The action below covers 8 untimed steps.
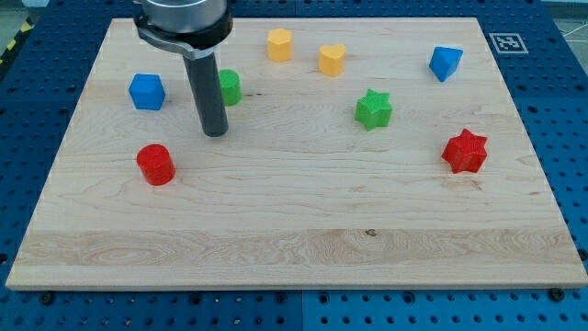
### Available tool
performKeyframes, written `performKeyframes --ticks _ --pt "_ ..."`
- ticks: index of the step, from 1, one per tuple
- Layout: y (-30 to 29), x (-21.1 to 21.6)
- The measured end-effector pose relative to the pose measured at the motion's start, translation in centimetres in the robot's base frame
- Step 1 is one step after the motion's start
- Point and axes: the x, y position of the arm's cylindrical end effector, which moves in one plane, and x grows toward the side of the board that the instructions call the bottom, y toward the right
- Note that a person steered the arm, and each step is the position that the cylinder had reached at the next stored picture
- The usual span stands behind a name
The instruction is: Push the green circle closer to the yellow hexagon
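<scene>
The green circle (230, 87) sits near the view's top left, partly hidden behind my rod. The yellow hexagon (279, 44) stands to its upper right, near the board's top edge. My tip (214, 133) rests on the board just below and slightly left of the green circle, close to it. I cannot tell whether the rod touches it.
A yellow heart (333, 59) lies right of the hexagon. A blue cube (146, 92) is left of the rod, a red cylinder (155, 164) below it. A green star (373, 109), a red star (465, 152) and a blue block (445, 62) lie on the right.
</scene>
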Motion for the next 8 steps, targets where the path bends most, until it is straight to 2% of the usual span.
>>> performKeyframes --ticks 1,2,5,8 --pt "-1.1 0.0" --pt "-0.7 -3.8" --pt "1.1 -5.1" --pt "3.2 -8.3"
